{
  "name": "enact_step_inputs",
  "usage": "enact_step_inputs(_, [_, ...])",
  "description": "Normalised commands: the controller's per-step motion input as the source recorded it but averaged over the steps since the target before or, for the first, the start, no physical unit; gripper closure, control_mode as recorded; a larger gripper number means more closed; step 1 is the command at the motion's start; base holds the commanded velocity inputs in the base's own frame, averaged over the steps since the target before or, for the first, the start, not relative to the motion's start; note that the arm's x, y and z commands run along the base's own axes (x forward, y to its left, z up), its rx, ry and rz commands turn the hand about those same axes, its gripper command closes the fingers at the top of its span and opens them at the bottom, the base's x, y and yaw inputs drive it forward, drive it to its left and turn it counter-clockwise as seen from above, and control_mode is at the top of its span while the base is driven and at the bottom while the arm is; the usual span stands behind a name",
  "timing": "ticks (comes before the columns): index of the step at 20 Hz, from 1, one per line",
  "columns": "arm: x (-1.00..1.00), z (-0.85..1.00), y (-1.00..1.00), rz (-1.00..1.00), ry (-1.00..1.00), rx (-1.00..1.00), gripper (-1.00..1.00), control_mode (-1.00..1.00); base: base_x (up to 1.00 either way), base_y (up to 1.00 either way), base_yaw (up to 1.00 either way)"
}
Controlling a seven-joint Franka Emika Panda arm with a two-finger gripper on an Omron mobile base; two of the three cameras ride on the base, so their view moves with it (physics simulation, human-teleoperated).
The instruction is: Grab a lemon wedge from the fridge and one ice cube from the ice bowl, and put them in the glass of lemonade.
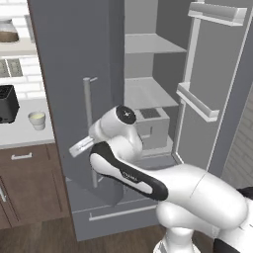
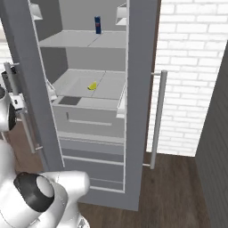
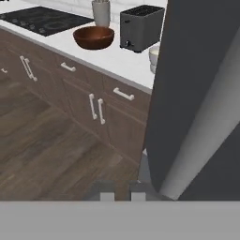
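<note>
Tool (image 3: 122,191) closed, its fingertips side by side, gripping nothing visible, just beside the open left door of the fridge (image 2: 133,111). Lemon wedge (image 2: 92,86) lies on the middle fridge shelf; its long axis cannot be told. Ice bowl (image 3: 93,37) stands on the surface (image 3: 112,58).

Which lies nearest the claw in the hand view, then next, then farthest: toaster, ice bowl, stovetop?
From the claw, at the bottom edge:
1. Ice bowl, on the counter beside the fridge door.
2. Toaster, left of the ice bowl.
3. Stovetop, far upper left.
</note>
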Motion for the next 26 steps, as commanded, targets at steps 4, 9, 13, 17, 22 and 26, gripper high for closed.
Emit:
enact_step_inputs(4, [-0.70,0.36,0.23,0.02,-0.04,-0.09,-1.00,-1.00,0.00,0.00,0.00])
enact_step_inputs(9, [-0.81,0.54,-0.12,0.01,-0.22,0.00,-1.00,-1.00,0.00,0.00,0.00])
enact_step_inputs(13, [-0.78,0.82,-0.49,-0.06,-0.18,0.01,-1.00,-1.00,0.00,0.00,0.00])
enact_step_inputs(17, [-0.54,0.69,-0.82,-0.15,-0.12,0.05,-1.00,-1.00,0.00,0.00,0.00])
enact_step_inputs(22, [-0.28,0.74,-0.91,-0.12,-0.05,0.09,-1.00,-1.00,0.00,0.00,0.00])
enact_step_inputs(26, [0.05,0.48,-0.82,0.00,0.00,0.14,-1.00,-1.00,0.00,0.00,0.00])
